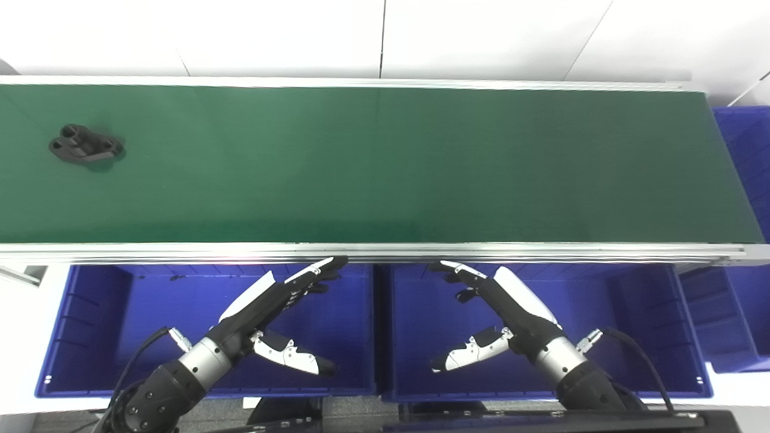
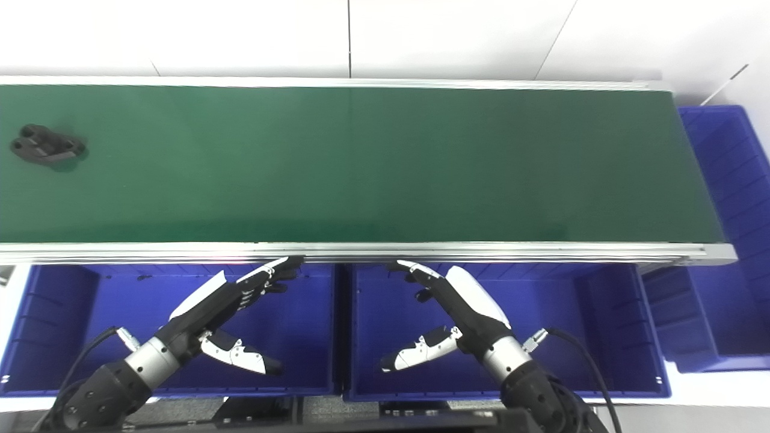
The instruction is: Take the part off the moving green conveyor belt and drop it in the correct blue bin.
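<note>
Black against the green conveyor belt [image 1: 385,162], the bracket-like part [image 1: 86,144] lies far left, well apart from the left hand [image 1: 274,310] and right hand [image 1: 502,307], both empty with fingers spread, poised over the blue bins [image 1: 90,337] seemingly awaiting its arrival.

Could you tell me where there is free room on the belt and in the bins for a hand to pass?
The green belt is bare from the black part at its left end rightward. The left hand and right hand occupy the inner halves of the left bin and middle bin; their outer halves are free.
</note>
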Controlling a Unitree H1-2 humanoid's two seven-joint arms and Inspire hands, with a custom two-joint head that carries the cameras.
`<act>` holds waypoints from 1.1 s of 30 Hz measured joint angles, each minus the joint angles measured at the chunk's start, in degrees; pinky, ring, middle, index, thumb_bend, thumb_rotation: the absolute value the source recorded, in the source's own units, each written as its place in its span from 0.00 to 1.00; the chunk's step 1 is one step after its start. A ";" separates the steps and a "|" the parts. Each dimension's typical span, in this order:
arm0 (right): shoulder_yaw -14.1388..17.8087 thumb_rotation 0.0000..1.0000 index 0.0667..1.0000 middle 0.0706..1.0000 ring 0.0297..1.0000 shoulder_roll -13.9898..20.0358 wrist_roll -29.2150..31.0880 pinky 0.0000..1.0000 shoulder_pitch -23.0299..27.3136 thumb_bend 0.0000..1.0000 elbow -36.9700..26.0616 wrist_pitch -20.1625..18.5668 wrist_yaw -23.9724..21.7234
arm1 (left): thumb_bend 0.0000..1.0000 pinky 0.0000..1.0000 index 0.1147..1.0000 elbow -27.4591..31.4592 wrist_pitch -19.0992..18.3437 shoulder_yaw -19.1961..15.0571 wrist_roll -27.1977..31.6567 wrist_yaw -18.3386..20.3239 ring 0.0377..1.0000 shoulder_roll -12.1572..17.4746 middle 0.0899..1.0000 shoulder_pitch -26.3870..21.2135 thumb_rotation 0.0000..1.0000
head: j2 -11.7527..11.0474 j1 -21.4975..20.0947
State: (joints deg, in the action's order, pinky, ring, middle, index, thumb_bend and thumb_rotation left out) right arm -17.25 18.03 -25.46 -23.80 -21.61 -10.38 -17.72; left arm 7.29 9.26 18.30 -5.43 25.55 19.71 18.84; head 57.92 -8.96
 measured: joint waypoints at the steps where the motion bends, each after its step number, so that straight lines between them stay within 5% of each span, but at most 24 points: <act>1: 0.00 0.25 0.85 0.89 0.86 0.00 0.00 0.74 0.00 0.97 0.00 0.00 0.05 | 0.92 0.89 0.94 0.00 -0.07 0.00 0.01 0.03 0.94 0.00 0.97 0.00 0.25 | 0.00 0.00; 16: -0.11 0.27 0.85 0.89 0.85 0.00 -0.27 0.73 -0.38 0.96 0.01 0.01 0.43 | 0.93 0.89 0.93 -0.01 -0.49 -0.01 0.04 0.05 0.94 0.00 0.96 0.15 0.26 | -1.49 0.26; 20: -0.14 0.28 0.85 0.89 0.85 0.02 -0.36 0.72 -0.70 0.97 1.19 0.51 0.99 | 0.91 0.89 0.93 -0.23 -0.39 0.04 -0.04 -0.12 0.94 -0.07 0.96 0.46 0.23 | -5.01 4.04; 27: 0.14 0.32 0.86 0.90 0.85 1.88 0.38 0.70 -2.78 0.96 6.17 6.35 3.41 | 0.90 0.93 0.92 -4.59 4.12 2.05 -1.53 -1.23 0.95 -1.62 0.96 1.28 0.26 | -14.48 18.87; 33: 1.83 0.27 0.85 0.90 0.87 3.32 3.80 0.73 -3.70 0.97 10.89 10.88 4.90 | 0.92 0.91 0.92 -8.77 8.26 3.28 -3.98 -2.74 0.95 -3.90 0.95 1.51 0.26 | -18.45 22.41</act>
State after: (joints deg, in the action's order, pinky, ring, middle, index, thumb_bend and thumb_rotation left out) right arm -15.42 21.35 -21.66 -27.50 -10.72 0.50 -12.82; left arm -1.48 17.52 21.58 -9.41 22.80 15.81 20.35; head 39.47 13.44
